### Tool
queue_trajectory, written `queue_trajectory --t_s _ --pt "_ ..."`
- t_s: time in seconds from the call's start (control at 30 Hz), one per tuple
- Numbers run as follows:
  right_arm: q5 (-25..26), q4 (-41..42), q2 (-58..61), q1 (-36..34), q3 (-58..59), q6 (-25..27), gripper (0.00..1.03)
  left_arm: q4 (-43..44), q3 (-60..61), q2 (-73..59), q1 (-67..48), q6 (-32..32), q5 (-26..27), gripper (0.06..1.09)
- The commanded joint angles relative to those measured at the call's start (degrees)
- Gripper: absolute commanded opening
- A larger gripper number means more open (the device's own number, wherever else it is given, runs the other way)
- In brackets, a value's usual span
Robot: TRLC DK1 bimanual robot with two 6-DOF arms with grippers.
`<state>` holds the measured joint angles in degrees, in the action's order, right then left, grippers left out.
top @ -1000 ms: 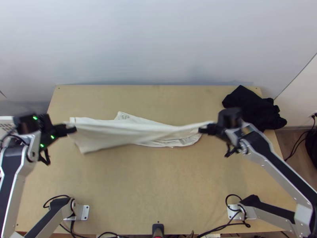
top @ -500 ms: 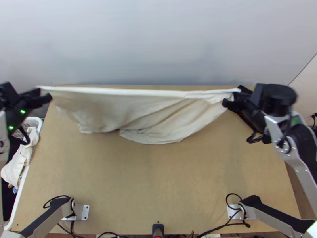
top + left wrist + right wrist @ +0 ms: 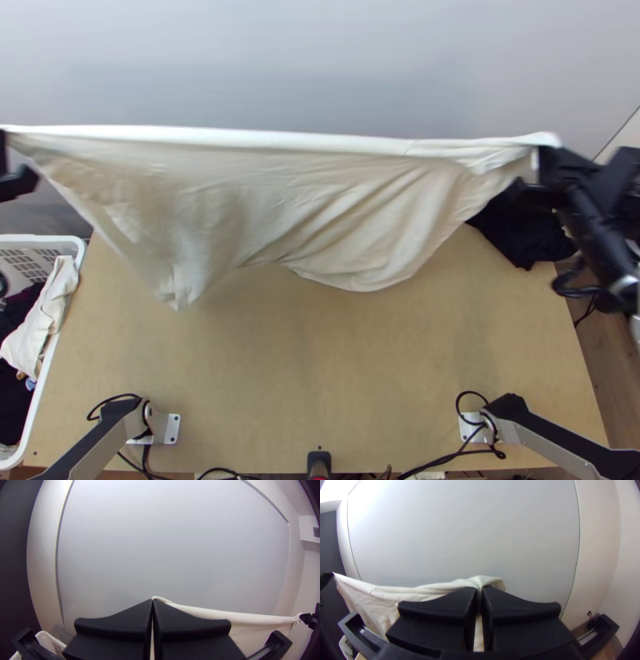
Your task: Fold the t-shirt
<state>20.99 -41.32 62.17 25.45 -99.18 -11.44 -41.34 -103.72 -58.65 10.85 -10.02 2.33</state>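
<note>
one basket [image 3: 20, 260] of clothes [image 3: 42, 322], apparently

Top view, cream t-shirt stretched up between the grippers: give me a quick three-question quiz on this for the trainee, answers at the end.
1. True or false: the white plastic basket at the left of the light wooden table has pale cloth in it.
2. Between the black-fingered left gripper and right gripper, the cream fabric t-shirt is:
A) folded into a square
B) bunched in a ball
C) held up by its drawn-out edge, the rest hanging
3. Fill in: the black cloth lies at the table's far ____ corner.
Key: 1 true; 2 C; 3 right
</note>
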Motion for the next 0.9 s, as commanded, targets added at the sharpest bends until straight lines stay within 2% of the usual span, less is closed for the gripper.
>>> queue_trajectory --t_s 0.0,0.3,0.4,0.5,0.6,0.7,0.87 --pt "1.07 -4.65 -0.65 0.74 -10.95 1.69 0.02 -1.72 -10.45 1.26 0.93 1.23 -0.04 0.09" --pt "0.89 -18.71 -2.58 0.74 -22.20 1.95 0.02 -10.25 -15.28 6.36 -0.66 3.25 1.36 0.09" --pt "0.72 -23.10 -3.81 0.74 -22.82 1.86 0.02 -14.73 -15.81 7.50 -0.66 3.25 4.00 0.09" --pt "-0.60 -27.32 -5.04 0.74 -21.76 -0.34 0.02 -20.27 -15.37 7.76 -0.74 3.25 5.32 0.09" --pt "-2.27 -28.38 -6.19 0.74 -18.25 -1.74 0.02 -23.52 -12.82 8.03 -1.18 2.90 7.16 0.09" --pt "-3.33 -28.11 -6.63 0.83 -12.88 -1.83 0.02 -24.14 -5.00 8.73 -1.27 1.76 8.75 0.09" --pt "-4.91 -19.85 -6.80 3.99 0.91 -2.01 0.02 -16.84 12.32 7.32 -4.00 -1.40 9.80 0.09"
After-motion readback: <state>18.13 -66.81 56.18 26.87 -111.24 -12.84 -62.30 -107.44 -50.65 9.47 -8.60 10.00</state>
